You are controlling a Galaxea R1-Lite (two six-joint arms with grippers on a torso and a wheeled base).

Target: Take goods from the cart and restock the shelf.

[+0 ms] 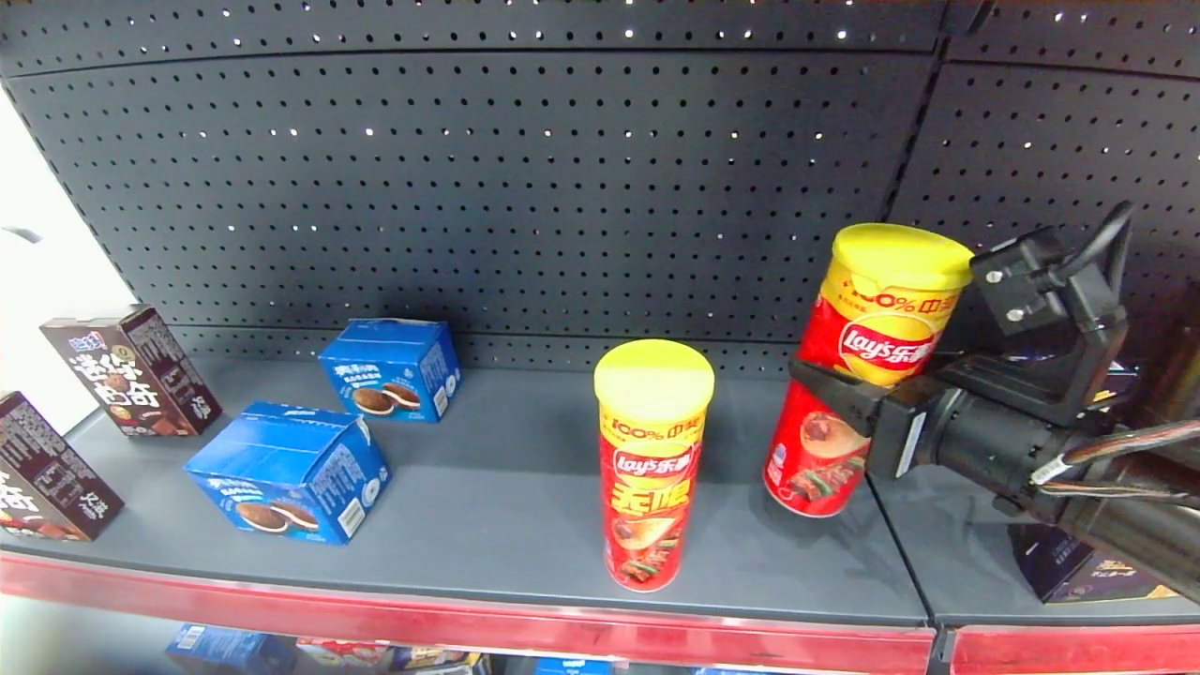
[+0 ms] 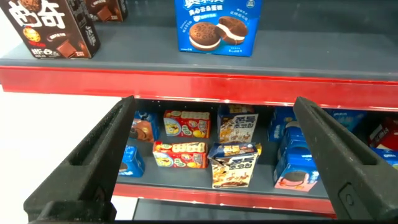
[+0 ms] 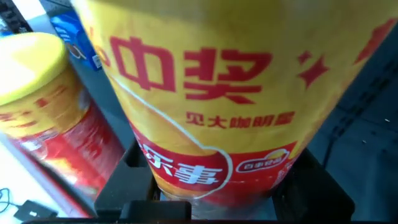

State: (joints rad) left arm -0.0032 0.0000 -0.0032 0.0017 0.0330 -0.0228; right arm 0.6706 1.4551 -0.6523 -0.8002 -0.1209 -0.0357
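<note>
Visibly tilted chip can [image 1: 881, 309] sits within right hand [image 1: 844, 392] (perhaps touching shelf [image 1: 487, 506]).

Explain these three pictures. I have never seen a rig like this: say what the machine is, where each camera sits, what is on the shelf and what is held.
This is a two-armed robot restocking a shop shelf. The wide picture comes from a camera on its head; the other two from cameras on its wrists. On the grey shelf are one yellow-lidded chip can, two blue cookie boxes and two brown boxes. The right gripper clamps a second chip can, tilted, beside the first. The left gripper is open and empty, facing a lower shelf of snacks.
</note>
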